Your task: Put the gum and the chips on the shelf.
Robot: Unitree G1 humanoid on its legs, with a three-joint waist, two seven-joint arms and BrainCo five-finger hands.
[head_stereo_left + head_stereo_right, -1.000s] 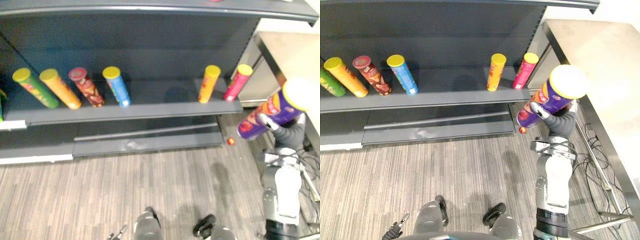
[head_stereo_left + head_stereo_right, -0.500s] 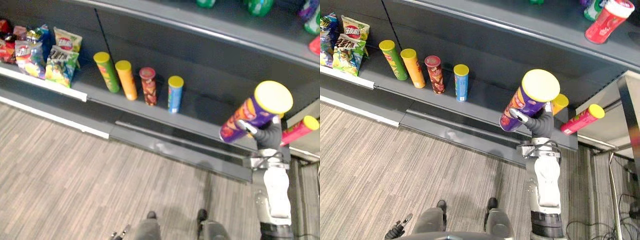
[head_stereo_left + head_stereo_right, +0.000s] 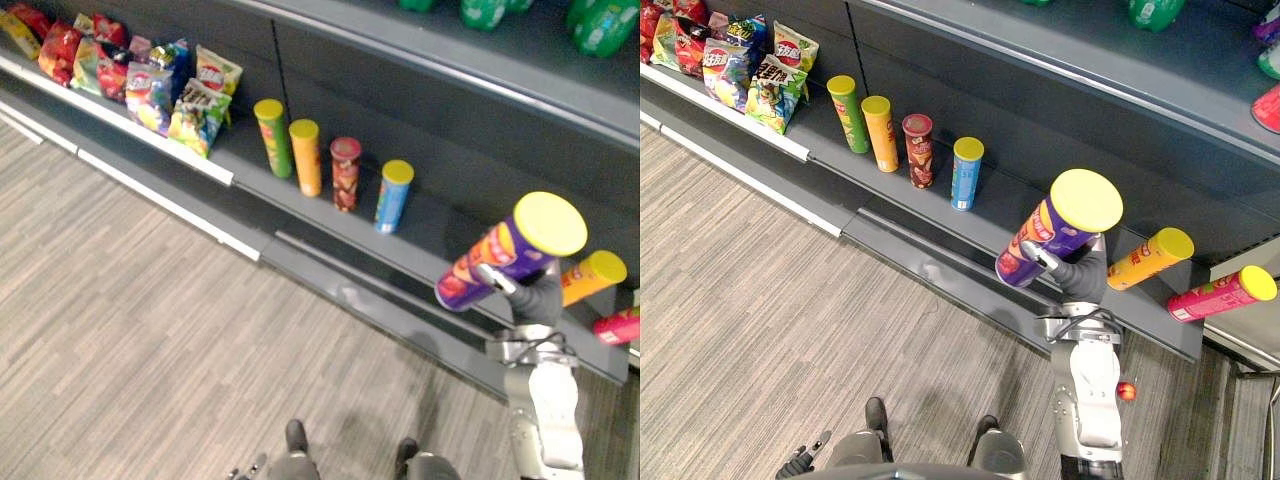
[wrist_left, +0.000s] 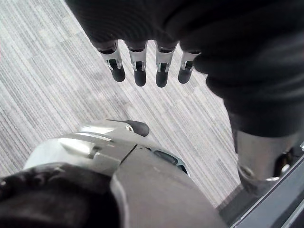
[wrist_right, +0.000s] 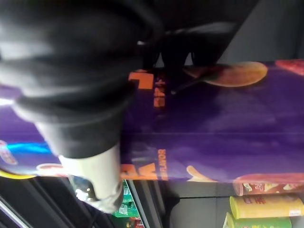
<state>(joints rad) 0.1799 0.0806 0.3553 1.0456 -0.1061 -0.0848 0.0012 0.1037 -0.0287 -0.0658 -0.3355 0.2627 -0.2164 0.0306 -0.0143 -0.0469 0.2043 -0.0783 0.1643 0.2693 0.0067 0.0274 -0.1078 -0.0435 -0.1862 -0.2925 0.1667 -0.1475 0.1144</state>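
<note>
The right robot hand (image 3: pixel 1083 278) was closed around the purple chips can (image 3: pixel 1050 235), fingers curled round the lower part of the tube. The can sat tilted, its yellow lid up toward the head camera and its base pointing down toward the front edge of the lower shelf (image 3: pixel 1010 195). In the right wrist view the purple can (image 5: pixel 213 123) ran straight across, pressed against the dark ribbed cover of that robot hand (image 5: pixel 71 71). Whether the base touched the shelf board could not be told.

From the head views the held can lay in front of the gap between the blue can (image 3: pixel 965 172) and the orange can (image 3: pixel 1150 257). A pink can (image 3: pixel 1220 292) stood just beyond the orange one at the shelf's right end. Left of the blue can stood 3 more in a row: a red can (image 3: pixel 918 150), a yellow-orange can (image 3: pixel 880 132) and a green can (image 3: pixel 848 112). Snack bags (image 3: pixel 750 70) were bunched farther left on the same shelf.

The left robot hand (image 4: pixel 138 66) hung low over the striped floor (image 3: pixel 770 300), fingers straight and loose, holding nothing. A small red ball (image 3: pixel 1126 390) lay on the floor beside the right arm.
</note>
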